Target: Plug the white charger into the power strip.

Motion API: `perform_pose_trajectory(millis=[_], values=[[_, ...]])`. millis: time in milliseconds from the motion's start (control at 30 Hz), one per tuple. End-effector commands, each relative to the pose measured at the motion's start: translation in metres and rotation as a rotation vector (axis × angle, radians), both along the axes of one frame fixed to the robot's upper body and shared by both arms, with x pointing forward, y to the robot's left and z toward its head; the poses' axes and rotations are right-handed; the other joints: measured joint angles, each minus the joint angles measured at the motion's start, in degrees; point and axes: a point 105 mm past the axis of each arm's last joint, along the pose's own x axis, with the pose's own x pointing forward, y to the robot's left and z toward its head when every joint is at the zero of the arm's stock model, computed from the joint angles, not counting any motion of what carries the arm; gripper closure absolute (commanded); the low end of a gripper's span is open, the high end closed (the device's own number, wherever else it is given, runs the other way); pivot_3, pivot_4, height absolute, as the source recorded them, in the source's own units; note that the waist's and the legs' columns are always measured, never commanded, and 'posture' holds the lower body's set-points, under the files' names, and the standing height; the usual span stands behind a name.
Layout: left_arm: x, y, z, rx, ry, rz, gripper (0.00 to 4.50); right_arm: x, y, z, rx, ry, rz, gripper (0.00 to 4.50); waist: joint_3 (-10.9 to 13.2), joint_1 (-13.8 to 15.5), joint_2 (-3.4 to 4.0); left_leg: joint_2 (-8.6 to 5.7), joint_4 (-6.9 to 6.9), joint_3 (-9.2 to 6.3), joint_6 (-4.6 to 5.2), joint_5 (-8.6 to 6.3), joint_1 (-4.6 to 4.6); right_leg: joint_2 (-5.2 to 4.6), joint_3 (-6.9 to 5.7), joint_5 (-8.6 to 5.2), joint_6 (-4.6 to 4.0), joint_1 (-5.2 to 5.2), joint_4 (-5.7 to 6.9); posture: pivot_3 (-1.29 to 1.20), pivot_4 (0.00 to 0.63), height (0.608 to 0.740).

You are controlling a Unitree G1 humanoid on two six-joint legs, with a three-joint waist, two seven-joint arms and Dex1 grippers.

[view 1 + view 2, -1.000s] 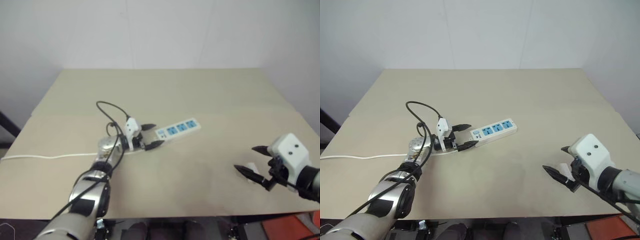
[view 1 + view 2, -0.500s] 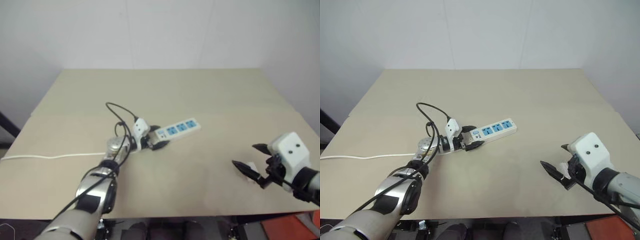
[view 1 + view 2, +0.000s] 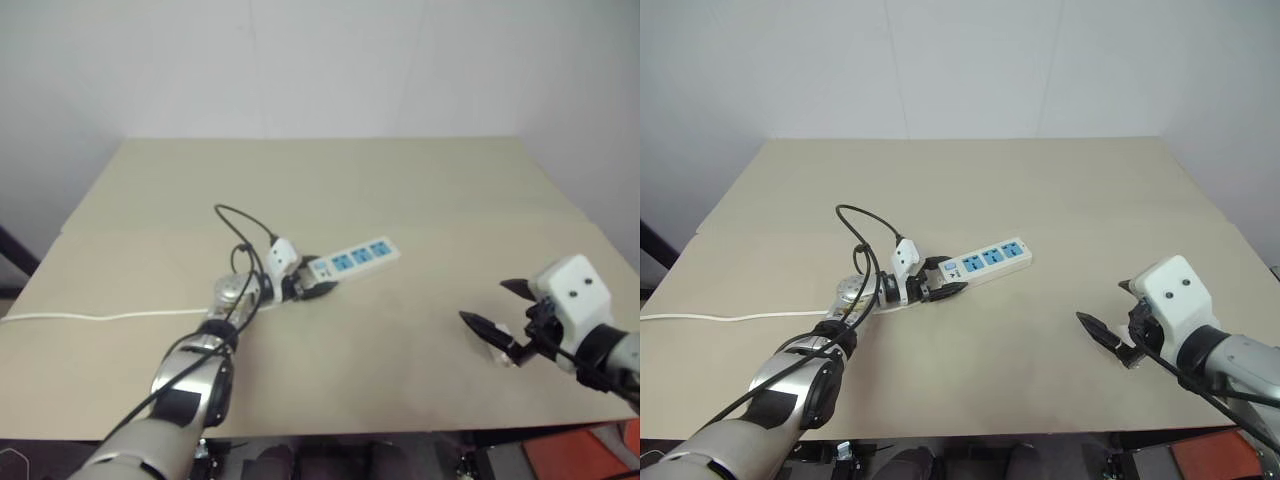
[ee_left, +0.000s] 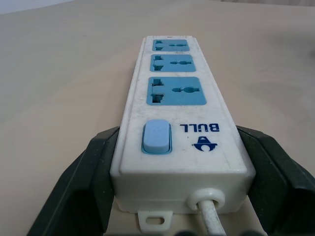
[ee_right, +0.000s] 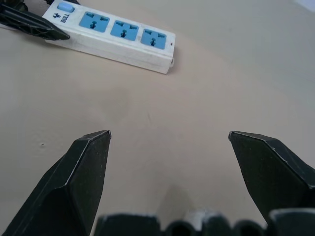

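Left pincer (image 3: 938,290) clamped on the switch end of the power strip (image 3: 985,262) at mid-worktop (image 3: 1040,190) — rigid, light, liable to slide. Right pincer (image 3: 1106,335) spread; white charger (image 3: 500,350) beneath it, best gripped across its sides.

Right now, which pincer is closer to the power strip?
Left. The left pincer grips the power strip at its switch end; the right pincer hovers open, far off.

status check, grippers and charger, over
Left gripper shut on power strip at its switch end. Right gripper open, no grip. White charger on table by it. Sockets clear.
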Motion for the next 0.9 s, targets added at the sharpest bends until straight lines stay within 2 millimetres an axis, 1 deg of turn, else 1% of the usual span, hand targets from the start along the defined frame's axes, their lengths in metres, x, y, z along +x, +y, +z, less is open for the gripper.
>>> perform_pose_trajectory(millis=[33, 133, 233, 300, 333, 400, 433, 500, 567, 700, 767, 900], values=[[-0.003, -0.002, -0.002, 0.013, 0.005, -0.027, 1.24, 0.002, 0.001, 0.007, -0.025, -0.01, 0.007, 0.0, 0.0, 0.0, 0.0, 0.0, 0.0, 0.0, 0.0, 0.0, 0.0, 0.0, 0.0, 0.0, 0.0, 0.0, 0.0, 0.0, 0.15, 0.74], [-0.012, -0.002, 0.003, 0.009, 0.001, -0.137, 1.24, 0.007, -0.003, 0.01, -0.086, 0.052, -0.009, 0.0, 0.0, -0.13, 0.01, -0.01, 0.02, 0.01, 0.0, 0.0, -0.04, -0.01, 0.01, 0.0, 0.0, -0.05, 0.01, 0.0, 0.15, 0.74], [-0.022, 0.001, 0.006, 0.019, -0.002, -0.242, 1.24, 0.011, -0.004, 0.02, -0.14, 0.058, 0.0, 0.0, 0.0, -0.12, 0.0, 0.01, 0.01, 0.01, 0.01, -0.01, -0.08, 0.0, -0.03, 0.0, -0.01, -0.09, -0.01, 0.0, 0.15, 0.74], [-0.029, 0.003, 0.009, 0.021, -0.009, -0.313, 1.24, 0.015, -0.008, 0.021, -0.174, 0.122, 0.0, 0.0, 0.0, -0.2, 0.01, 0.02, 0.02, 0.01, 0.01, -0.01, -0.17, 0.01, -0.04, 0.0, -0.01, -0.15, -0.01, 0.0, 0.15, 0.74], [-0.033, 0.006, 0.009, 0.026, -0.013, -0.348, 1.24, 0.023, -0.014, 0.021, -0.127, 0.185, -0.046, 0.0, 0.0, -0.5, 0.0, 0.02, 0.02, 0.01, 0.01, -0.01, -0.2, 0.01, -0.04, 0.01, -0.01, -0.16, -0.01, 0.0, 0.15, 0.74], [-0.038, 0.008, 0.01, 0.035, -0.019, -0.391, 1.24, 0.035, -0.019, 0.02, -0.032, 0.29, -0.115, 0.0, 0.01, -0.76, -0.02, 0.05, 0.08, 0.05, 0.01, 0.0, -0.22, 0.01, -0.02, 0.05, -0.06, -0.16, -0.04, 0.0, 0.15, 0.74], [-0.04, 0.009, 0.009, 0.043, -0.024, -0.406, 1.24, 0.04, -0.019, 0.019, -0.002, 0.343, -0.139, 0.0, 0.02, -0.85, -0.02, 0.04, 0.11, 0.04, 0.03, -0.01, -0.21, -0.01, -0.01, 0.06, -0.07, -0.15, -0.04, 0.0, 0.15, 0.74], [-0.044, 0.009, 0.008, 0.054, -0.033, -0.436, 1.24, 0.047, -0.019, 0.01, 0.009, 0.442, -0.167, 0.0, 0.02, -0.76, -0.02, 0.06, 0.12, 0.02, 0.05, -0.03, -0.23, -0.01, -0.02, 0.06, -0.08, -0.15, -0.03, 0.0, 0.15, 0.74], [-0.047, 0.009, 0.008, 0.053, -0.04, -0.451, 1.24, 0.051, -0.02, 0.003, -0.003, 0.504, -0.187, 0.0, 0.01, -0.52, -0.01, 0.09, 0.09, -0.03, 0.06, -0.03, -0.32, 0.01, -0.08, 0.05, -0.08, -0.25, -0.03, 0.0, 0.15, 0.74], [-0.051, 0.008, 0.004, 0.049, -0.045, -0.461, 1.24, 0.055, -0.03, -0.01, -0.049, 0.624, -0.24, 0.0, -0.01, -0.34, 0.02, -0.02, 0.23, 0.06, -0.39, 0.24, -0.97, -0.09, 0.0, 0.09, -0.05, -0.91, 0.2, 0.0, 0.15, 0.74], [-0.053, 0.008, 0.002, 0.048, -0.042, -0.461, 1.24, 0.055, -0.034, -0.013, -0.064, 0.656, -0.257, 0.0, -0.01, -0.29, 0.02, -0.04, 0.53, 0.07, -0.39, 0.24, -1.25, -0.11, -0.02, 0.12, -0.01, -1.15, 0.47, 0.0, 0.15, 0.74], [-0.056, 0.01, -0.003, 0.041, -0.029, -0.455, 1.24, 0.056, -0.039, -0.012, -0.05, 0.697, -0.281, 0.0, -0.01, -0.31, 0.03, -0.05, 0.64, 0.08, -0.33, 0.2, -1.32, -0.11, -0.02, 0.12, -0.01, -1.14, 0.36, 0.0, 0.15, 0.74]])
